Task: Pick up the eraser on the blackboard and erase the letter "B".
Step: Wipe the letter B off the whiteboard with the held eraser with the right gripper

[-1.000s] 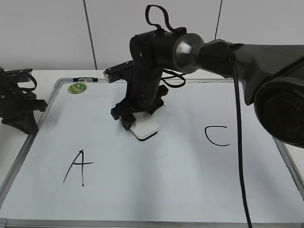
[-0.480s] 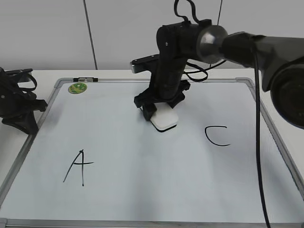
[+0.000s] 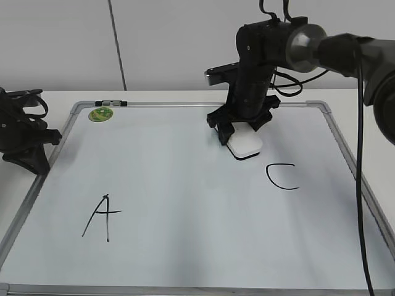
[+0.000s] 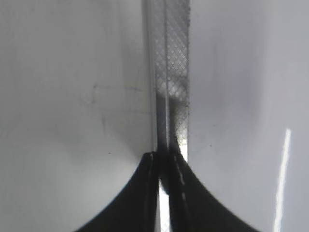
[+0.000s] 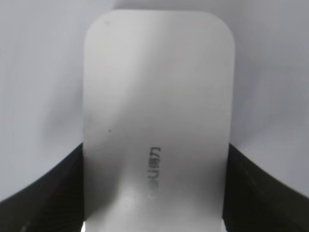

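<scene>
The blackboard is a white board with a silver frame lying flat on the table. My right gripper is shut on the eraser, a flat white block, and holds it on the board's upper middle, just above and left of the black "C". In the right wrist view the eraser fills the space between the two black fingers. No letter "B" shows on the board. My left gripper rests at the board's left edge; its fingers are shut over the frame.
A black "A" is drawn at the lower left. A round green magnet sits in the board's top left corner, with a marker lying on the frame just behind it. The right arm's cable hangs over the board's right side.
My right gripper has slid the eraser across the board to the right and a little away, from the middle towards the "C". The left arm has not moved.
</scene>
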Robot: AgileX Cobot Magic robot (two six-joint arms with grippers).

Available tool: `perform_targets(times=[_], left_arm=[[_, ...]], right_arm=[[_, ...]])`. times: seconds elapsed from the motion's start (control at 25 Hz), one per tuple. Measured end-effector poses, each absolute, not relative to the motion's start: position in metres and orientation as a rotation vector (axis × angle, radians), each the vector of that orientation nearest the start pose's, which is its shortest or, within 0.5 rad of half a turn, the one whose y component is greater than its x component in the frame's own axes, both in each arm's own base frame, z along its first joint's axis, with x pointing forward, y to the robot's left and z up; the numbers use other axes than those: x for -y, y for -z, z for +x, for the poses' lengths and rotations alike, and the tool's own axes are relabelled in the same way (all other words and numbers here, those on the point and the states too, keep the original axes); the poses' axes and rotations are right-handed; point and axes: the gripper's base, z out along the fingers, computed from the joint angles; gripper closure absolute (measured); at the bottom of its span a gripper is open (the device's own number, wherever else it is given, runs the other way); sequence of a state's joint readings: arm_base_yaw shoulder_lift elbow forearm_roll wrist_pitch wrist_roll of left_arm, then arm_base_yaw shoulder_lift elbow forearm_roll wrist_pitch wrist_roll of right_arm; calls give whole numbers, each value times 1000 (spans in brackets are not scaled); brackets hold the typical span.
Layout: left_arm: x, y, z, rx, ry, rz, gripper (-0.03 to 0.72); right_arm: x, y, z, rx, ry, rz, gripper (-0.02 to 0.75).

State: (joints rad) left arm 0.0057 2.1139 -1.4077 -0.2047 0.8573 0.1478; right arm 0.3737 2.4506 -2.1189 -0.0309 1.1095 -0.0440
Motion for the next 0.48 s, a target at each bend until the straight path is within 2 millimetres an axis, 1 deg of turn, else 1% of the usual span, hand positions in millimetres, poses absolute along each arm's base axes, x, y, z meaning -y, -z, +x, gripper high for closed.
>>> perform_targets(times=[0.32,0.44,0.48], left_arm=[[12,-128,405,-3027,230,25,678],[12,-128,405,-3027,230,25,678],[12,-128,405,-3027,230,25,678]], right_arm=[[-182,-151,476,-2862,-2,-617,186],[-186,-161,474,-2874,10,-636,186],[-189,-168,473,-2865,10,-640,186]])
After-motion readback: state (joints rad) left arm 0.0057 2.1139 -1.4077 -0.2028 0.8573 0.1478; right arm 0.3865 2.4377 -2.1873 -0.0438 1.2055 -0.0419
